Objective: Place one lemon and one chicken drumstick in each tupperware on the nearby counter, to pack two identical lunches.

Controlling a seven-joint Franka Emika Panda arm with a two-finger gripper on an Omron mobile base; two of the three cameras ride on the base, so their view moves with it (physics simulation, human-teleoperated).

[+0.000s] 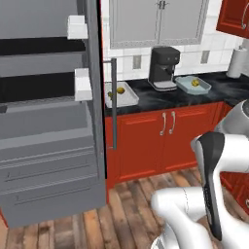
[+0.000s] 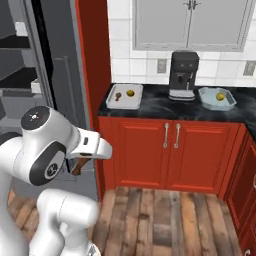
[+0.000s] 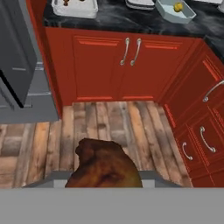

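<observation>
A brown chicken drumstick (image 3: 105, 165) hangs in my gripper (image 2: 82, 159), which is shut on it; the meat hides the fingertips in the hand view. I hold it low over the wooden floor, left of the counter (image 2: 165, 109) and well short of it. The whitish-grey tupperware (image 2: 125, 97) at the counter's left end holds a lemon (image 2: 130, 93) and a drumstick (image 2: 118, 96). The pale blue tupperware (image 2: 216, 98), right of the coffee machine, holds a lemon (image 2: 220, 96). Both tupperwares also appear in the hand view, whitish-grey (image 3: 74, 7) and pale blue (image 3: 177, 12).
A black coffee machine (image 2: 182, 75) stands between the two trays. The open grey fridge (image 1: 48, 121) with its door (image 2: 55, 65) rises on the left. Red-brown cabinets (image 3: 188, 109) run under the counter and turn a corner on the right. A paper towel roll (image 1: 235, 63) stands far right.
</observation>
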